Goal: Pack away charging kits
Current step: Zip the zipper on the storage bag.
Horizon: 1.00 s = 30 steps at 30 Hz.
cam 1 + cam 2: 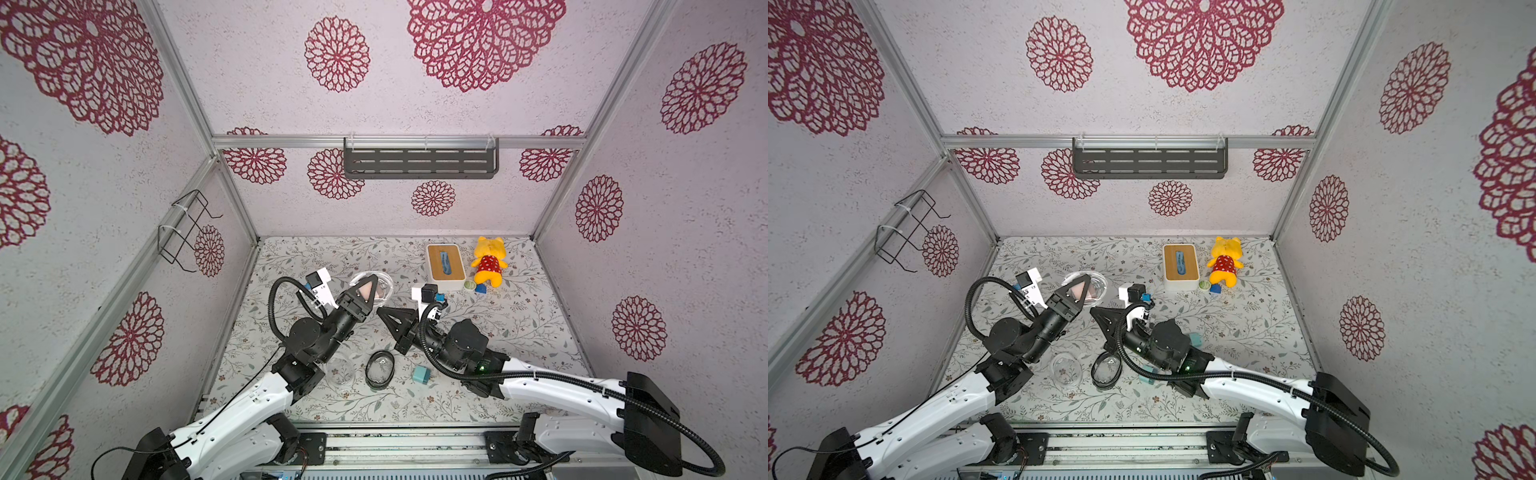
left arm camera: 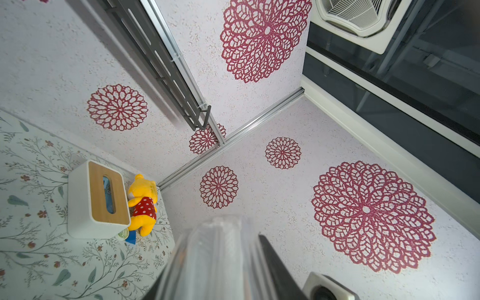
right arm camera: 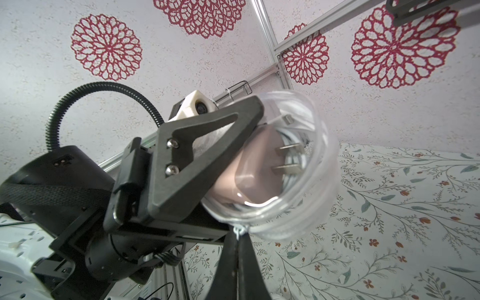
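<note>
The left tool (image 1: 367, 287) clamps a clear case (image 1: 385, 291), held off the table (image 1: 519, 332); inside lie a pink charger (image 3: 249, 176) and a coiled white cable (image 3: 298, 110). The right tool (image 1: 379, 311), closed, has its tips at the case's rim. A teal charger (image 1: 422, 374), a dark-rimmed case (image 1: 380, 369) and a second clear case (image 1: 340, 368) lie on the table nearer the arms' bases.

White arms (image 1: 249, 399), black joints (image 1: 305, 332), corrugated hoses (image 1: 272, 293), triangular end effectors (image 1: 370, 282) (image 1: 381, 311).

Clear glossy plastic case (image 3: 320, 166); matt wooden box top (image 2: 95, 192).
</note>
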Each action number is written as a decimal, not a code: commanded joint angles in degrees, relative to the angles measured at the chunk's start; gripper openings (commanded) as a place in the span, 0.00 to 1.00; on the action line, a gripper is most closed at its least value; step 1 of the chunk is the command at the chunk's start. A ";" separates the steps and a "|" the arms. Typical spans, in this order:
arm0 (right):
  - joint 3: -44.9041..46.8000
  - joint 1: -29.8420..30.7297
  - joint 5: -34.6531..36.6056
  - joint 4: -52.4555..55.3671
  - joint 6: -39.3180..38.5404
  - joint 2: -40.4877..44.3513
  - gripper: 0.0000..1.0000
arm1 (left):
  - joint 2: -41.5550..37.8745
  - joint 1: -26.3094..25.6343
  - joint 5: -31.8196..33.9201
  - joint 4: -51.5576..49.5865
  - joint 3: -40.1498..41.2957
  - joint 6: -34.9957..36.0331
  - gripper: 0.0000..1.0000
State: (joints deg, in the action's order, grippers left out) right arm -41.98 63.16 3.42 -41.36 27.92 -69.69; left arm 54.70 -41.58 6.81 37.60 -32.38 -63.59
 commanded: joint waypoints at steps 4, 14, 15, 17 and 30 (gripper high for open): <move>-2.17 0.57 3.48 1.89 -3.60 2.17 0.00 | -0.94 -0.25 0.33 -3.00 -1.08 0.04 0.16; -0.25 0.37 17.14 8.65 -9.75 5.86 0.00 | -5.28 -0.25 -4.12 -15.06 -3.79 3.19 0.01; -0.09 0.22 17.92 8.75 -10.18 6.10 0.00 | -5.45 -0.27 -4.14 -16.61 -4.13 3.38 0.01; 0.47 -0.33 19.17 8.71 -10.95 6.83 0.00 | -5.57 -0.26 -4.39 -20.22 -5.01 3.74 0.00; -0.25 -8.54 13.51 10.03 -13.18 7.54 0.00 | -6.33 -0.36 -8.21 -32.35 -7.54 6.36 0.00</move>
State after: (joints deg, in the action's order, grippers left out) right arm -40.58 59.83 10.98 -28.69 15.88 -64.38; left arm 49.15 -41.65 0.12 11.84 -38.24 -59.68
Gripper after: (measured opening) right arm 0.054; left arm 0.322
